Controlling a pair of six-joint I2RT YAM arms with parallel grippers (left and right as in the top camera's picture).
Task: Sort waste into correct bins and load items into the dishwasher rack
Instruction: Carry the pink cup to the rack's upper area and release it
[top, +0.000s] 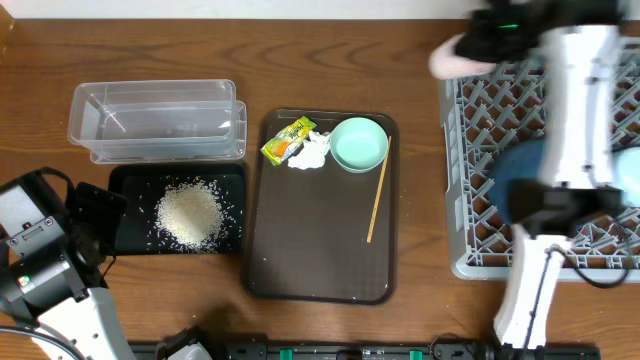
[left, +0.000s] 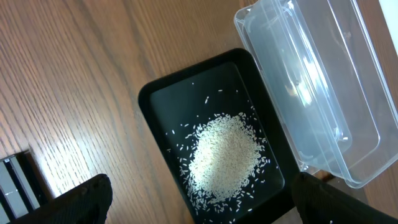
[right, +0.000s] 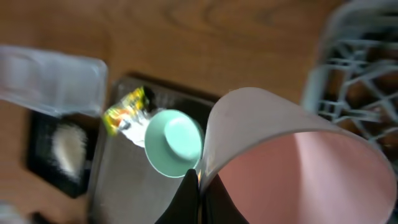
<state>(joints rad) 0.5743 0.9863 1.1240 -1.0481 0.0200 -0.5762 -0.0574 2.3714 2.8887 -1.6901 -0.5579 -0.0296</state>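
My right gripper (right: 200, 186) is shut on the rim of the small pink cup (right: 292, 162), held up near the far left corner of the grey dishwasher rack (top: 480, 200); the cup (top: 450, 58) looks blurred from above. A dark-blue bowl (top: 520, 165) lies in the rack, partly hidden by the right arm. On the brown tray (top: 320, 260) are the mint-green bowl (top: 359, 143), yellow-green wrapper (top: 287, 139), white tissue (top: 312, 150) and wooden stick (top: 378, 199). Rice (left: 224, 155) is heaped in the black tray (left: 155, 99). My left gripper (left: 205, 208) hangs open above that tray's left end.
The clear plastic tub (top: 157, 120) stands just behind the black tray, touching its far edge. Bare wooden table lies between the brown tray and the rack, and left of the black tray. The left arm fills the near left corner.
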